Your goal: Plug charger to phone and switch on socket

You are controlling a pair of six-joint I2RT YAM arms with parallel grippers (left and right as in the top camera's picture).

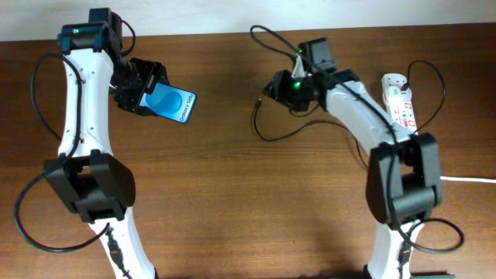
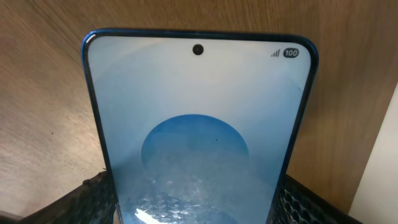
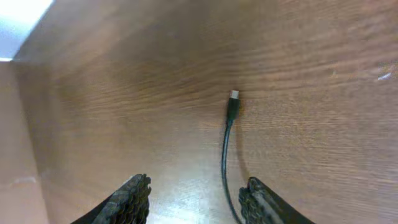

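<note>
My left gripper [image 1: 147, 97] is shut on the phone [image 1: 172, 104], holding it tilted above the table at the back left; its blue screen with a darker round shape fills the left wrist view [image 2: 198, 130]. The charger, a thin black cable [image 1: 267, 133], loops on the table near the middle, its plug tip [image 1: 257, 101] lying free. In the right wrist view the plug tip [image 3: 233, 107] lies on the wood ahead of my open right gripper [image 3: 196, 196], the cable running just inside the right finger. The white socket [image 1: 400, 99] lies at the back right.
The socket's thick white cord [image 1: 469, 180] runs off the right edge. The robots' own black cables loop beside each arm base. A pale wall runs along the table's far edge [image 1: 232, 29].
</note>
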